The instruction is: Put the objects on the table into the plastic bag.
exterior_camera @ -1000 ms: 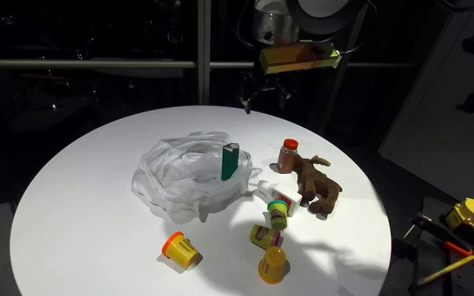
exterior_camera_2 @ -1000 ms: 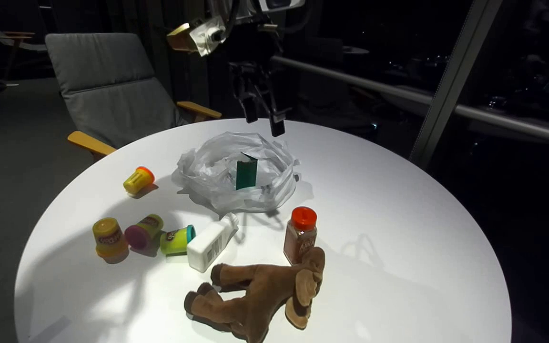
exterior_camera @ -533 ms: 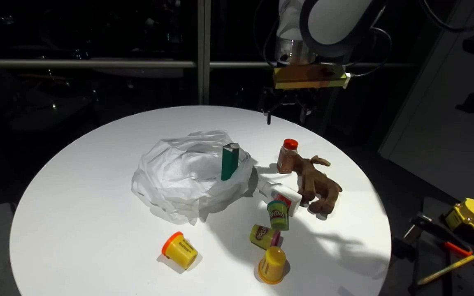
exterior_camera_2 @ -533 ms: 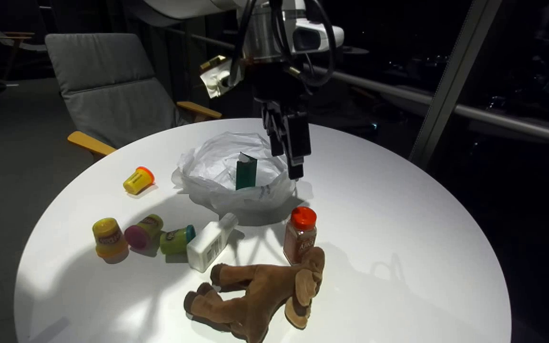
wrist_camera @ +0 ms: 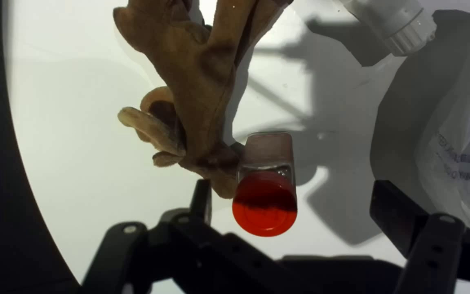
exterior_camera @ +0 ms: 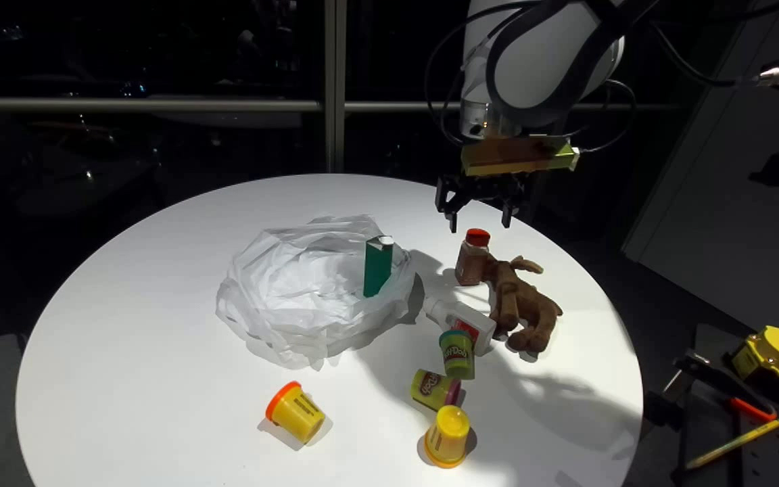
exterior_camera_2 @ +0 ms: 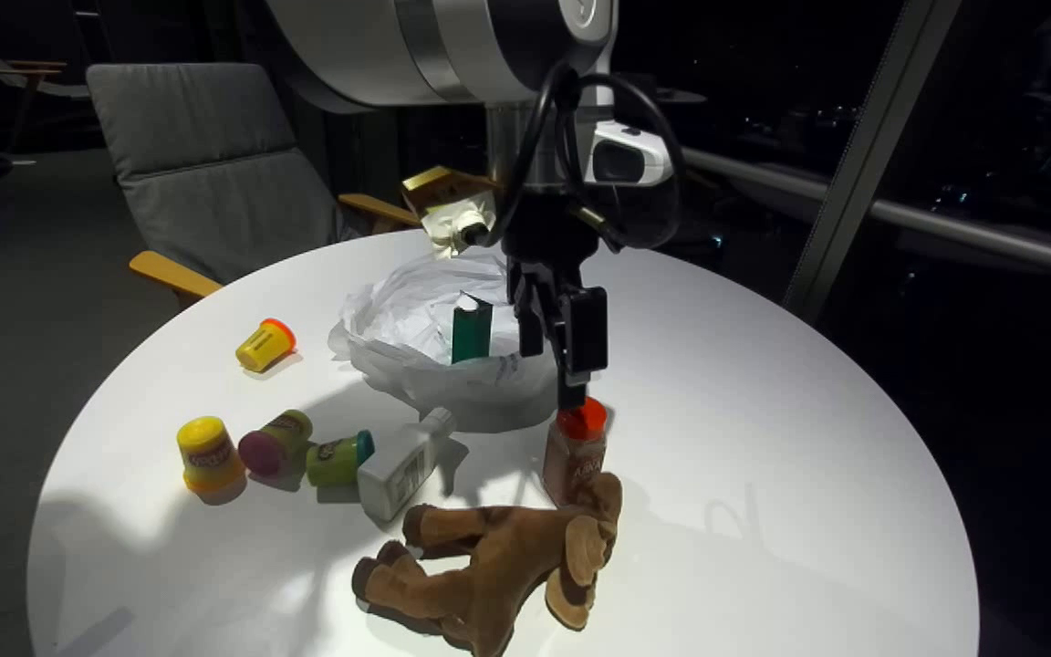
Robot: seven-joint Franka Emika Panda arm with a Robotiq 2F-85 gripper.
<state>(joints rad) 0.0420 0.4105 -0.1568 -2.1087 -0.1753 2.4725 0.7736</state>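
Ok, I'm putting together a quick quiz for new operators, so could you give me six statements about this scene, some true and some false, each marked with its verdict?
1. A green box pokes up out of the plastic bag. True.
2. The white bottle is standing upright. False: it lies on its side on the table.
3. The gripper is above the red-lidded jar. True.
4. The gripper is shut on the red-lidded jar. False: its jaws are open and apart from it.
5. The purple-lidded tub is inside the plastic bag. False: it lies on the table, outside it.
6. The brown plush toy lies on the table. True.
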